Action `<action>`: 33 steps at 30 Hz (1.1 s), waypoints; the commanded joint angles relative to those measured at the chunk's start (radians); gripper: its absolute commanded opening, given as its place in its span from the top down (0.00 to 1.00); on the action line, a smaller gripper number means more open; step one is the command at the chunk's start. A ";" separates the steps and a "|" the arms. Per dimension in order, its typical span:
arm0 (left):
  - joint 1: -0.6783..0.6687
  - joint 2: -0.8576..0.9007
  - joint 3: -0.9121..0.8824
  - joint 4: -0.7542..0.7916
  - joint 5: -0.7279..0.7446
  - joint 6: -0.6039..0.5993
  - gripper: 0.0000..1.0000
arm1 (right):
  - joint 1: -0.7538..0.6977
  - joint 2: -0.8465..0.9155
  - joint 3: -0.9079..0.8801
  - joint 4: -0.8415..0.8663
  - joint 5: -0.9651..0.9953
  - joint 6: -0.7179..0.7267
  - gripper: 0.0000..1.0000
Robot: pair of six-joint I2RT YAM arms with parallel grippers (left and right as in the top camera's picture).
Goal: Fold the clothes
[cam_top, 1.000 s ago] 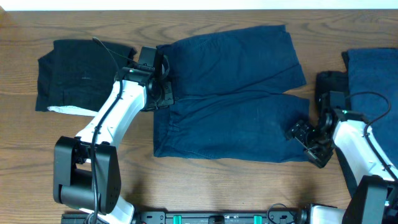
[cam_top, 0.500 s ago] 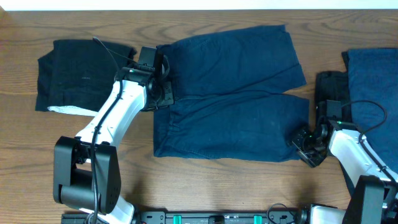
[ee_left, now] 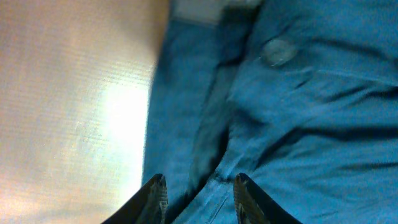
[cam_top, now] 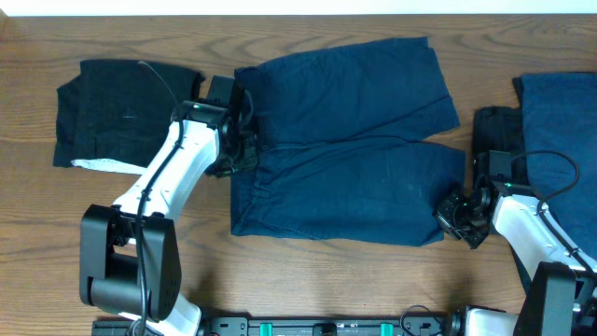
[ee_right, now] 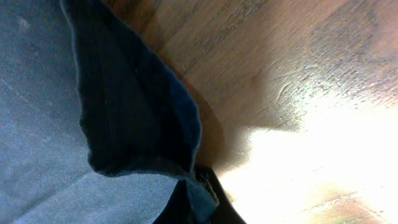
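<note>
Navy blue shorts (cam_top: pixel 345 140) lie spread flat in the middle of the table, waistband to the left and legs to the right. My left gripper (cam_top: pixel 241 157) sits over the waistband by the button. In the left wrist view its jaws (ee_left: pixel 200 199) stand apart with the blue cloth (ee_left: pixel 298 124) lying under and between them, not pinched. My right gripper (cam_top: pixel 454 215) is at the near leg's lower right corner. In the right wrist view it (ee_right: pixel 200 190) is shut on the hem of the shorts (ee_right: pixel 124 112), which curls up from the wood.
A folded black garment (cam_top: pixel 117 112) with a white strip showing lies at the far left. Another navy garment (cam_top: pixel 564 112) lies at the right edge, with a black piece (cam_top: pixel 492 126) beside it. Bare wooden table (cam_top: pixel 326 280) runs along the front.
My right gripper lowered onto the shorts' leg corner and closed on the hem. My left gripper's jaws have parted at the waistband and shifted slightly toward the front.
</note>
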 commanded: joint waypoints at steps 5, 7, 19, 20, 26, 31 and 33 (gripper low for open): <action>0.013 -0.002 -0.072 -0.093 0.009 -0.200 0.56 | -0.007 0.006 -0.011 0.000 0.032 -0.002 0.99; -0.003 -0.002 -0.119 -0.085 0.057 -0.191 0.55 | -0.007 0.006 -0.011 0.000 0.032 -0.002 0.99; -0.038 -0.002 -0.262 -0.076 0.117 -0.155 0.41 | -0.006 0.006 -0.011 -0.007 0.032 -0.018 0.99; -0.038 -0.002 -0.268 -0.070 0.117 -0.155 0.40 | -0.006 0.006 -0.011 -0.008 0.032 -0.021 0.99; -0.039 -0.002 -0.304 -0.027 0.132 -0.183 0.40 | -0.006 0.006 -0.011 -0.010 0.031 -0.021 0.99; -0.038 -0.002 -0.352 -0.003 0.140 -0.186 0.40 | -0.006 0.006 -0.011 -0.011 0.032 -0.028 0.99; -0.038 -0.002 -0.360 0.004 0.140 -0.186 0.39 | -0.006 0.006 -0.011 -0.011 0.031 -0.028 0.99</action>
